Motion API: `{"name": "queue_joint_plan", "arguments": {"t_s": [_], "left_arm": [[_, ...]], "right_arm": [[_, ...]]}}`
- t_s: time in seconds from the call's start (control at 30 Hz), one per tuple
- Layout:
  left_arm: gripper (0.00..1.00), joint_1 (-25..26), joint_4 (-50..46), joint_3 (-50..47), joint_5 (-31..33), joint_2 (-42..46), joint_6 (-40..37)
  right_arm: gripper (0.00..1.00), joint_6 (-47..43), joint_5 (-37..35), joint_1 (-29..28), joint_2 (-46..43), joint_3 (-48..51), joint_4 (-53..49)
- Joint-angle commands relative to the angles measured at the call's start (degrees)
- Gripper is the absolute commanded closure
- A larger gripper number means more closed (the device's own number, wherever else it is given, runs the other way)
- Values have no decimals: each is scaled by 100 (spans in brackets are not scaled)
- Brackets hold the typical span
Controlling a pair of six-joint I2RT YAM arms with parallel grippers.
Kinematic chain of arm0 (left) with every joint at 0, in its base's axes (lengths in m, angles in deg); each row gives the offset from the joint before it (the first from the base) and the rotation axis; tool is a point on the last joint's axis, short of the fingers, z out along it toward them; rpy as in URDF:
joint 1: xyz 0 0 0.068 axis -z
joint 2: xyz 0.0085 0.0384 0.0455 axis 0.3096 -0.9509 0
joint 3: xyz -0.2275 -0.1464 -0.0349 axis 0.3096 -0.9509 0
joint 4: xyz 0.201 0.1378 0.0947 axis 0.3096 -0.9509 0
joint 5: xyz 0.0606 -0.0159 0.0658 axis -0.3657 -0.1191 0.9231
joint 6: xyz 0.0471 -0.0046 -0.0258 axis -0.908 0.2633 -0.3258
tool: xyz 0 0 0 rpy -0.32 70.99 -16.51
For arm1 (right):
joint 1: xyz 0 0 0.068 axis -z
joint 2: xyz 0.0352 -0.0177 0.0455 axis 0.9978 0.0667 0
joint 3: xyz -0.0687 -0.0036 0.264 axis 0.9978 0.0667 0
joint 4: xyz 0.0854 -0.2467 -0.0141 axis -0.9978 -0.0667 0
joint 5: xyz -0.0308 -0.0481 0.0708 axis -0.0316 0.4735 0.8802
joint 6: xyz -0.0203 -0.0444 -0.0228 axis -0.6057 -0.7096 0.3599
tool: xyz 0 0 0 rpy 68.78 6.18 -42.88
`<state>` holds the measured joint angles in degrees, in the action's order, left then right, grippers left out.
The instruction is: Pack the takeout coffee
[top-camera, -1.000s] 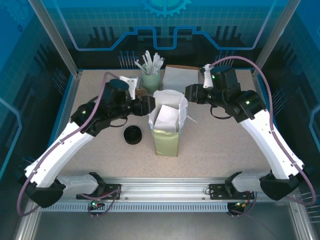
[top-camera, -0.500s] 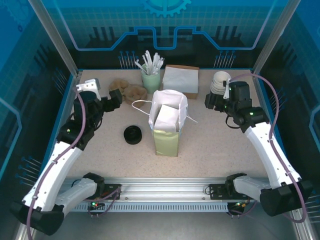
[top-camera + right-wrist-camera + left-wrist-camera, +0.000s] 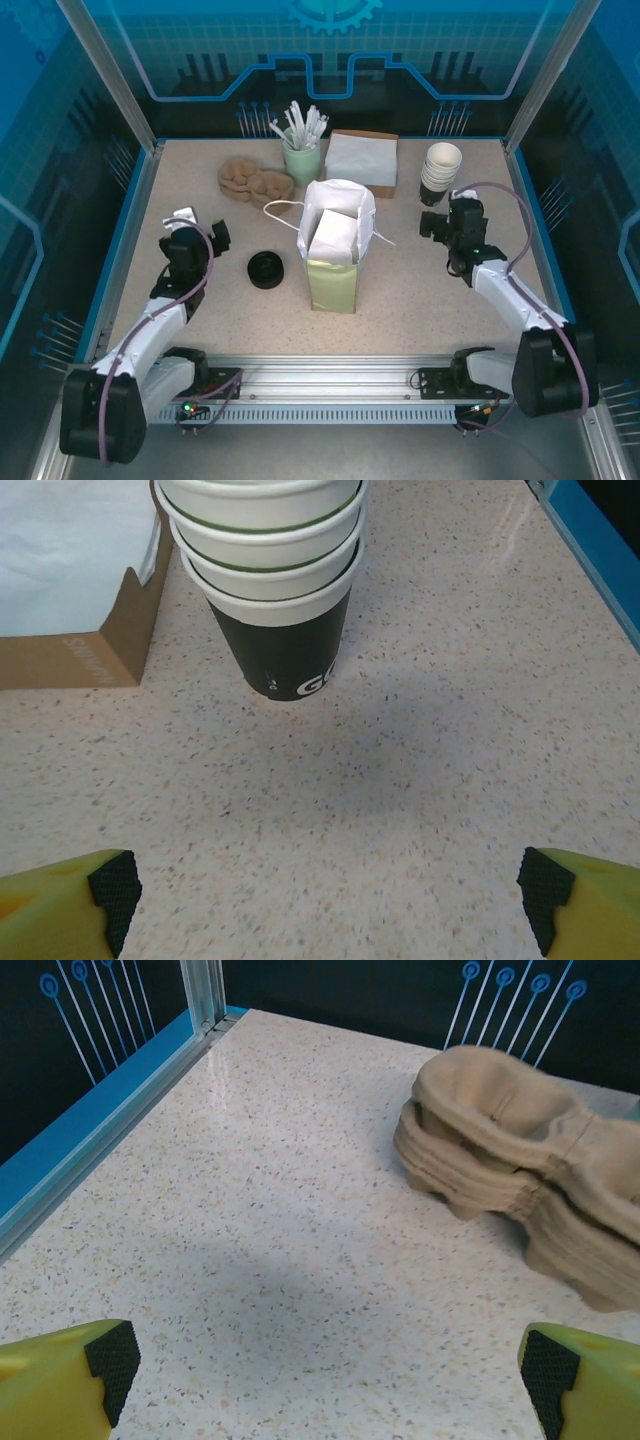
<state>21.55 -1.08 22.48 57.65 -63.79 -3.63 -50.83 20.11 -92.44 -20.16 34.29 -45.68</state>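
Entry, packing station as I see it on my feeds. Paper bag [image 3: 333,262]: upright at the middle of the table [image 3: 430,300], mouth open, something white inside that I cannot identify. Black lid [image 3: 266,269]: flat on the table just left of the bag, not packed. Stack of nested cups [image 3: 272,575]: far right, beside the napkin box [image 3: 75,590], directly ahead of the right end effector [image 3: 320,885], which is spread wide and empty. Pulp cup carriers [image 3: 515,1175]: stacked at far left, ahead of the left end effector [image 3: 320,1365], likewise wide and holding nothing. Step, in my judgement: between picks, with both arms drawing back toward their bases. The next move probably calls for both arms to keep folding back to rest, leaving the cups untouched. Writing: white letters on the bottom cup begin "G", then O or C, with the rest curving away; the print on the box side is too faint to read.
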Motion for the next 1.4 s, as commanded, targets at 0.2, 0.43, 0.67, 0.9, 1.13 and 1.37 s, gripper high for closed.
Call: {"name": "queue_joint_plan", "arguments": {"t_s": [0.2,0.43,0.67,0.9,1.13,1.37], "left_arm": [[1,-386,2254,-405,-696,-1417,-391],[1,-482,2825,-191,-1341,-2129,-519],[1,-483,4258,-394,-1776,-3139,-519],[1,-415,4099,-245,-1805,-3242,-660],[1,-319,3954,-156,-1827,-3249,-803],[1,-307,3878,-119,-1952,-3254,-857]], "right_arm": [[0,-966,880,214,546,749,2893],[0,-773,1085,536,675,737,2563],[0,-901,1548,598,924,1212,3462],[0,-1334,1793,342,1676,1374,4412],[0,-1386,1946,338,1657,1352,4304],[0,-1383,1948,341,1651,1347,4292]]}}
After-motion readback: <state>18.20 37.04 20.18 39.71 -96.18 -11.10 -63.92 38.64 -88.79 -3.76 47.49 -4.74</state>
